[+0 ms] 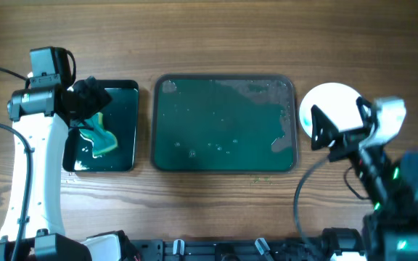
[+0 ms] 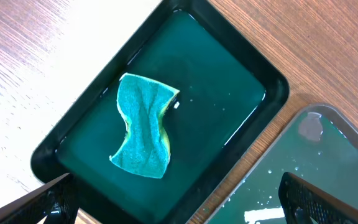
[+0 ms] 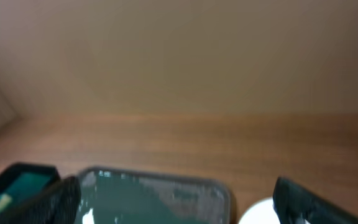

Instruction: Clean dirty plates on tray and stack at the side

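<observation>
The dark green tray (image 1: 223, 156) lies in the middle of the table, wet with droplets and bearing no plates. It also shows in the left wrist view (image 2: 334, 155) and, blurred, in the right wrist view (image 3: 154, 193). White plates (image 1: 334, 100) sit stacked on the table to its right and look plain white; how many I cannot tell. My right gripper (image 1: 319, 129) hovers over the stack, open and empty (image 3: 179, 205). My left gripper (image 1: 89, 100) is open and empty (image 2: 179, 208) above the smaller black tray.
The smaller black tray (image 1: 125, 90) sits left of the green tray and holds shallow water and a teal and yellow sponge (image 1: 104, 138), seen close in the left wrist view (image 2: 145, 127). Bare wood lies beyond the trays.
</observation>
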Controlling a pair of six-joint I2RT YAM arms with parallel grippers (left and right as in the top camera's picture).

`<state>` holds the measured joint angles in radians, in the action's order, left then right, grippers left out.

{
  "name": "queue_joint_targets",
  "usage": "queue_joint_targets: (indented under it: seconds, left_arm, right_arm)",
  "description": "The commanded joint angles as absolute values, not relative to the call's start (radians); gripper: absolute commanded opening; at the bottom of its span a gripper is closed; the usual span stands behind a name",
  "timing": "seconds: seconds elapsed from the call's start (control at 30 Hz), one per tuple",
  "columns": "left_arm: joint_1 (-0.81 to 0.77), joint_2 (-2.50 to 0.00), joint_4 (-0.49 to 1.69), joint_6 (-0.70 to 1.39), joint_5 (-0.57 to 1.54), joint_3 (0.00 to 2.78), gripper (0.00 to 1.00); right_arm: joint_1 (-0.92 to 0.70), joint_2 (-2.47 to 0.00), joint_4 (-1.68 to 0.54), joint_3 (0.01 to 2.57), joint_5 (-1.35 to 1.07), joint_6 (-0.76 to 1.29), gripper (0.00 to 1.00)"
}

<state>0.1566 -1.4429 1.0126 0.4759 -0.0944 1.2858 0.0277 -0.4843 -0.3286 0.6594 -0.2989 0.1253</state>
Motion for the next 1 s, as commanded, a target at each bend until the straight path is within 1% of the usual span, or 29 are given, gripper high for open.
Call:
queue_joint_targets:
  seconds: [0.0, 0.1, 0.17, 0.2, 0.23, 0.4, 0.5, 0.97]
  left_arm:
    - [0.159, -1.446, 1.013, 0.479, -0.086, 1.291, 1.0]
    - [0.159, -1.446, 1.013, 0.479, -0.086, 1.291, 1.0]
    - [0.159, -1.446, 1.013, 0.479, -0.086, 1.291, 1.0]
    - [0.159, -1.446, 1.013, 0.479, -0.086, 1.291, 1.0]
    - [0.159, -1.446, 1.013, 0.479, -0.086, 1.291, 1.0]
    - [0.159, -1.446, 1.013, 0.479, -0.086, 1.291, 1.0]
    - [0.159, -1.446, 1.013, 0.479, -0.086, 1.291, 1.0]
    - [0.159, -1.446, 1.013, 0.479, -0.086, 1.291, 1.0]
  right_arm:
    - [0.025, -0.258, -0.163, 0.39, -0.248, 0.108, 1.0]
    - [0.025, -0.094, -0.055, 0.183, -0.208, 0.136, 1.0]
    - [0.025, -0.024, -0.014, 0.072, -0.11, 0.274, 1.0]
    - [0.025, -0.003, -0.004, 0.028, -0.038, 0.376, 1.0]
    - [0.025, -0.003, -0.002, 0.012, -0.013, 0.413, 1.0]
    - [0.025, -0.003, 0.007, 0.005, -0.015, 0.362, 1.0]
    - [0.025, -0.003, 0.006, 0.005, -0.022, 0.262, 1.0]
    - [0.025, -0.02, 0.006, 0.005, -0.023, 0.262, 1.0]
